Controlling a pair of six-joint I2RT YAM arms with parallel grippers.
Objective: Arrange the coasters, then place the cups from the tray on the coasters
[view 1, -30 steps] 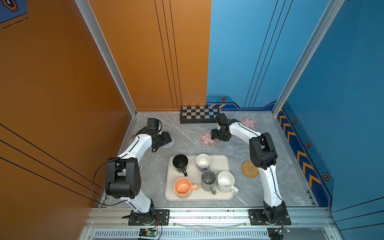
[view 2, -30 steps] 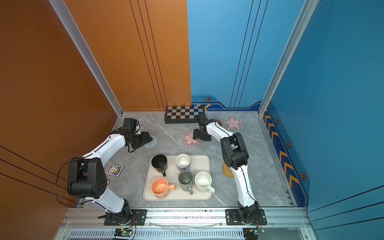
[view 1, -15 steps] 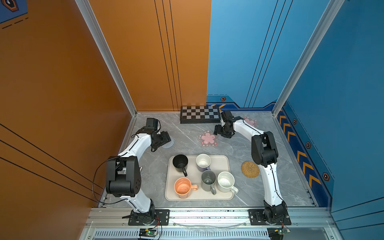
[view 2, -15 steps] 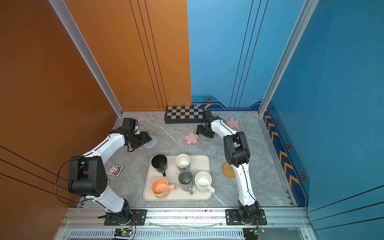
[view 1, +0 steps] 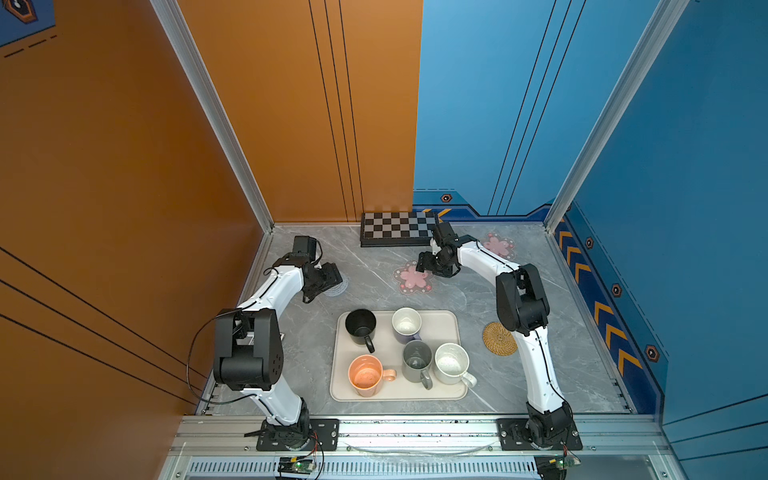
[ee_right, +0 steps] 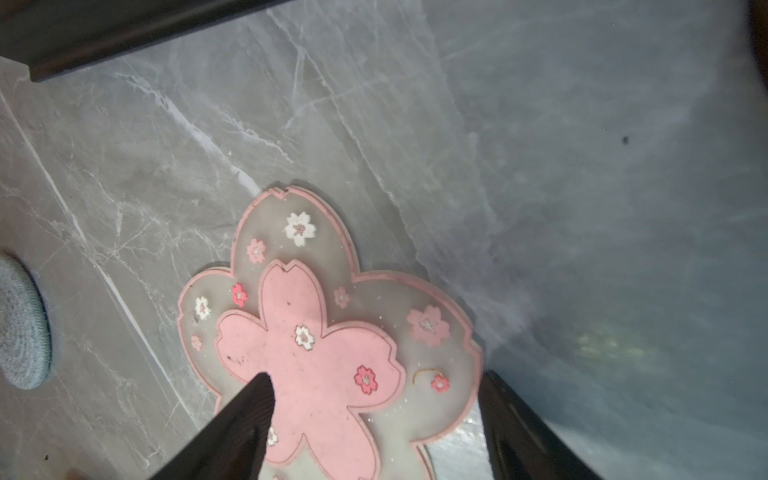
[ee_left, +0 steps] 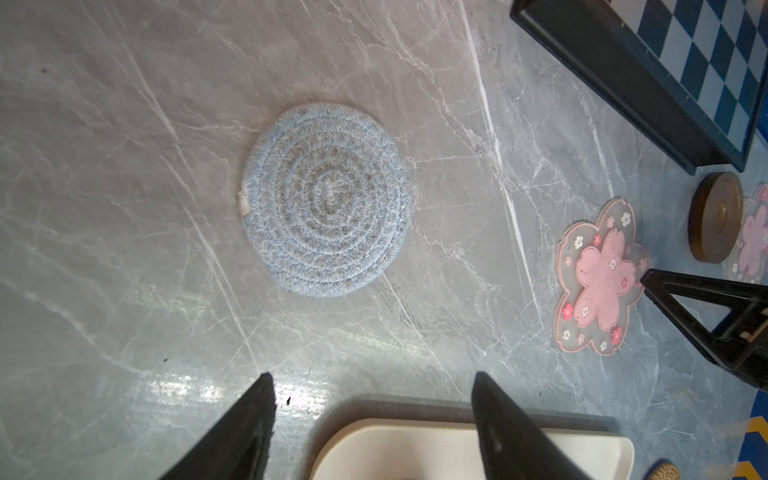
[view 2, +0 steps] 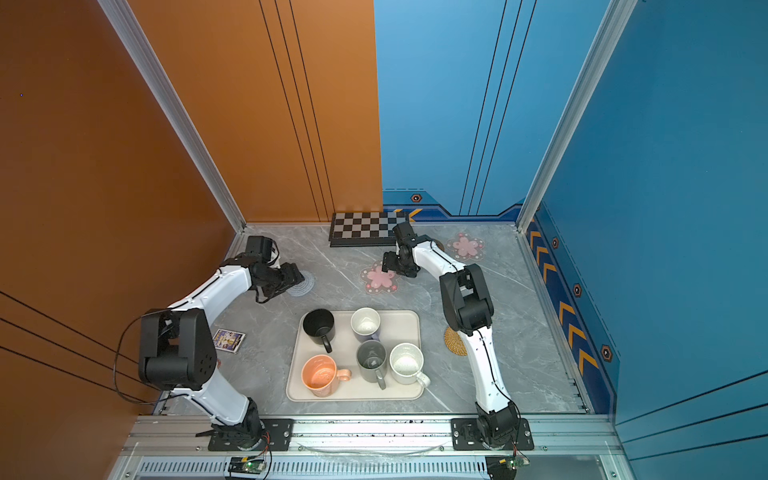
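The cream tray (view 1: 441,321) holds several cups: black (view 1: 360,328), lavender (view 1: 406,324), grey (view 1: 417,359), white speckled (view 1: 451,362) and orange (view 1: 365,376). My left gripper (view 1: 332,275) hovers open and empty over the near edge of the blue-grey coaster (ee_left: 326,199). My right gripper (ee_right: 374,376) is open over the edge of a pink flower coaster (view 1: 412,277), one finger above its pink middle and the other just off its rim. A second pink flower coaster (view 1: 498,245) lies at the back right. The brown wooden coaster (ee_left: 715,216) lies beside it. The rattan coaster (view 1: 498,338) sits right of the tray.
A black-and-white checkerboard (view 1: 399,228) lies against the back wall, close behind my right gripper. A small printed card (view 2: 227,340) lies left of the tray by my left arm. My right arm's elbow hangs over part of the rattan coaster. Walls close in three sides.
My right gripper drew back toward the checkerboard, then came forward to the pink flower coaster again. The coaster has moved slightly to the left. My left arm has stayed almost still.
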